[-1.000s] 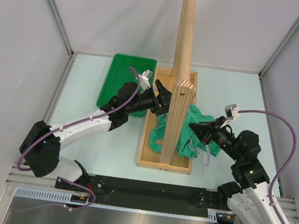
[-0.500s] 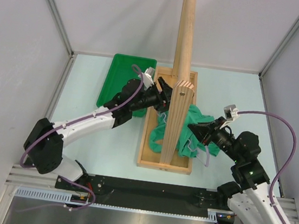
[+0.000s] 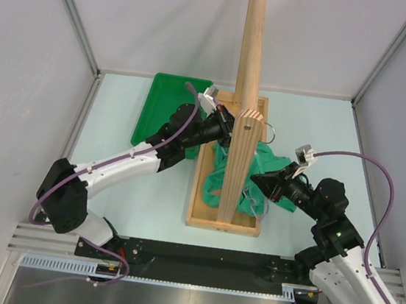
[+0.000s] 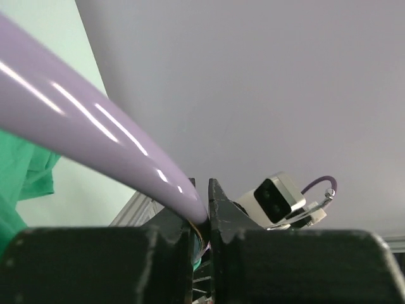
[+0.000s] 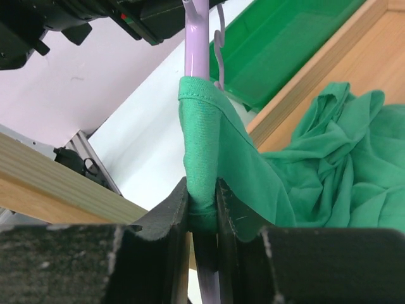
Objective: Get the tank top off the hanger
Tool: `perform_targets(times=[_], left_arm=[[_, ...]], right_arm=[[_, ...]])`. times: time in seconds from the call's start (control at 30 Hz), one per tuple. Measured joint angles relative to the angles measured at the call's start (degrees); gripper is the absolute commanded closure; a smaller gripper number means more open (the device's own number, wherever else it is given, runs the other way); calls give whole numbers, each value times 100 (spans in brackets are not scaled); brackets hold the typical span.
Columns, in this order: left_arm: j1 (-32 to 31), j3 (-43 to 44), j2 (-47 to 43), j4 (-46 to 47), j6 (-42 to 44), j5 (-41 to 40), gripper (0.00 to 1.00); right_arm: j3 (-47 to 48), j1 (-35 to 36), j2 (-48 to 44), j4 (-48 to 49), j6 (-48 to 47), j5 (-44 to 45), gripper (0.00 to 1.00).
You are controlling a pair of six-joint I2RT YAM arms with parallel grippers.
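Observation:
The teal-green tank top [image 3: 269, 165] lies crumpled on both sides of the pole, partly in the wooden base and spilling over its right edge; one strap still wraps the lavender hanger [image 5: 192, 44]. My right gripper [image 3: 257, 179] is shut on that strap [image 5: 201, 164], and the hanger's arm runs down between the jaws beneath the cloth. My left gripper [image 3: 225, 125] sits just left of the pole. In the left wrist view its jaws [image 4: 204, 190] are shut on the lavender hanger bar [image 4: 95, 136]. The hanger's metal hook [image 3: 270, 133] shows right of the pole. The pole hides much of the garment and hanger from above.
A tall wooden pole [image 3: 250, 69] rises from a wooden base frame [image 3: 197, 209] between the two arms. A rigid green tray [image 3: 165, 107] lies left of the base, also in the right wrist view [image 5: 288, 44]. Grey walls enclose the table on three sides.
My left gripper moved right up to the pole and shut on the hanger bar. My right gripper shifted slightly left, still pinching the strap.

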Motion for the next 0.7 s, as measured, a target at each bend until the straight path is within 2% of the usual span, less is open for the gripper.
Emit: perform_targets(times=[0.07, 0.1, 0.2, 0.3, 0.47, 0.7], left_arm=[[-26, 120, 0, -101, 144, 2, 100], [-37, 177, 0, -181, 223, 2, 100], [-42, 234, -22, -352, 627, -72, 100], [55, 275, -13, -595, 1104, -197, 100], [251, 511, 116, -837, 1484, -188, 100], [404, 616, 140, -844, 1572, 33, 100]], right_arm=[[2, 4, -31, 7, -52, 15, 75], [4, 7, -46, -2, -74, 39, 65], [94, 11, -31, -225, -66, 205, 51], [367, -7, 42, -501, -85, 391, 43], [804, -4, 146, -748, -127, 599, 38], [833, -4, 240, -1014, -173, 793, 34]])
